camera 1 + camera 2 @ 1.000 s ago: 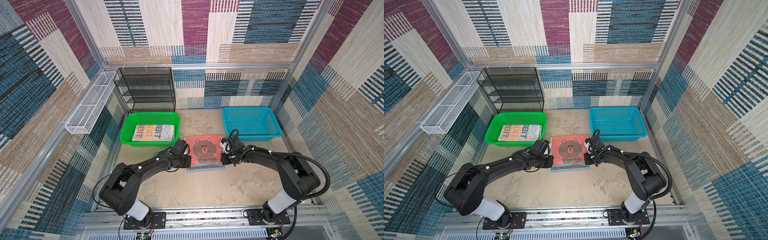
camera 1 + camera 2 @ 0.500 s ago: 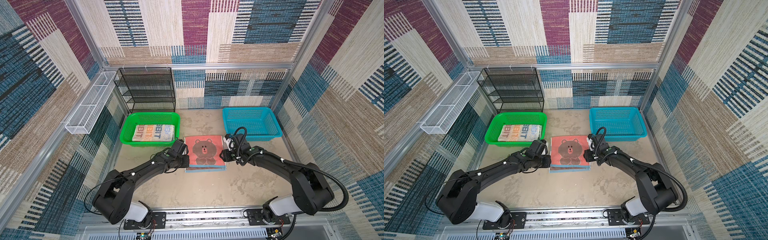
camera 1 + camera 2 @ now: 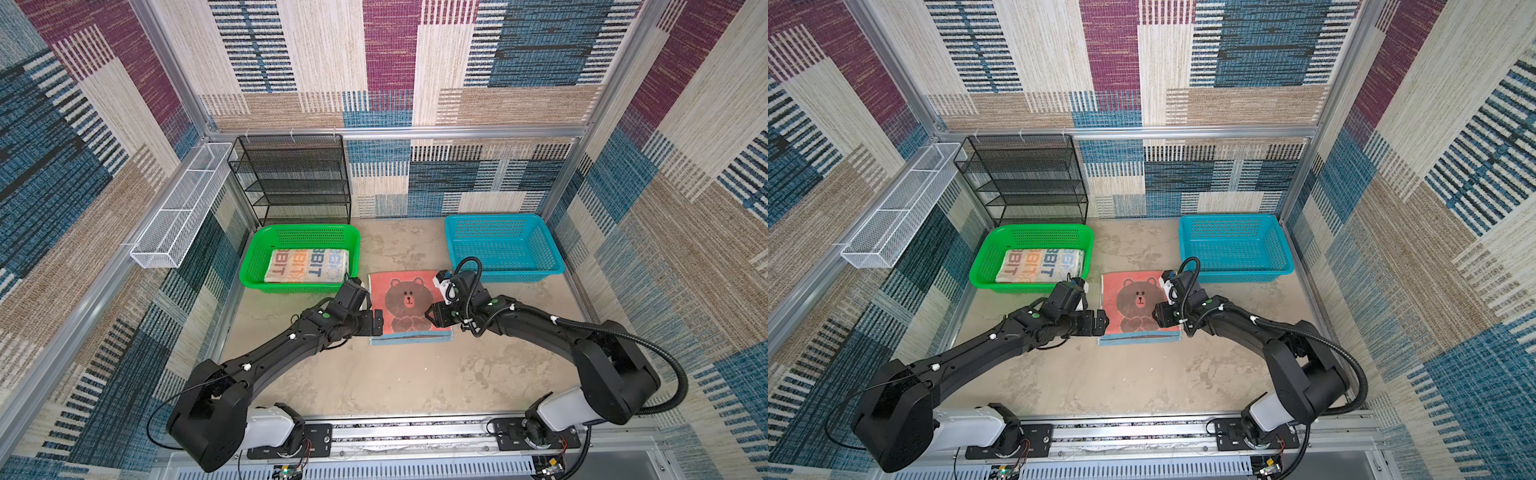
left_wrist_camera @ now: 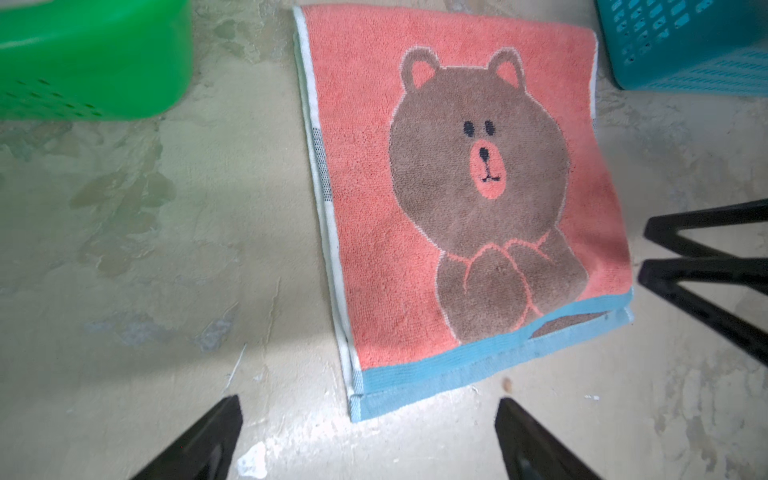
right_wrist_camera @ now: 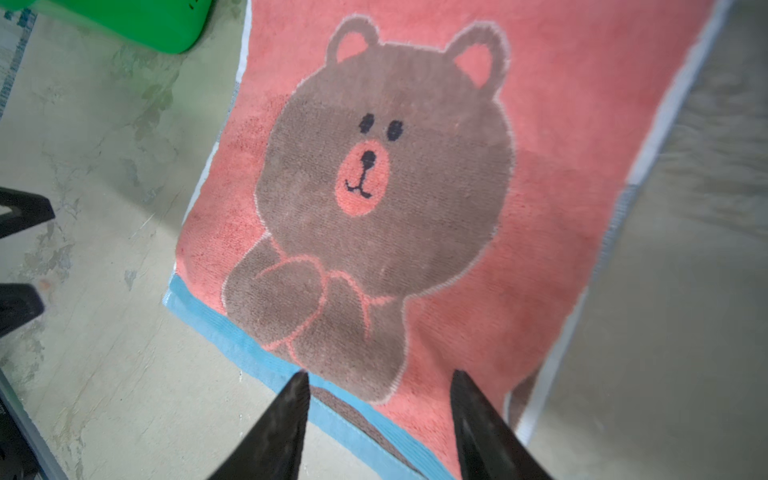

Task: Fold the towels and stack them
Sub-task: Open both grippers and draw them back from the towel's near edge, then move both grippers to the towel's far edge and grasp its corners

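Tabletop (image 3: 395, 374): bare across lower centre of top view. Green basket (image 3: 251, 270) upper left of centre, blue basket (image 3: 494, 217) upper right. Lettered towel (image 3: 307, 266) folded inside green basket. Coral bear towel (image 3: 409, 305) folded flat on tabletop at frame centre, between baskets. Long axis runs top-to-bottom, layered edges toward bottom. My left gripper (image 3: 377, 322) sits just left of its lower-left corner, jaws wide apart, empty. My right gripper (image 3: 432, 316) is over its lower-right edge, jaws apart, nothing clamped. Judgement: towel goes up-left onto basket stack; left arm nearer.

Lane between green basket (image 3: 291, 286), blue basket (image 3: 519, 276), behind coral towel (image 3: 409, 303).
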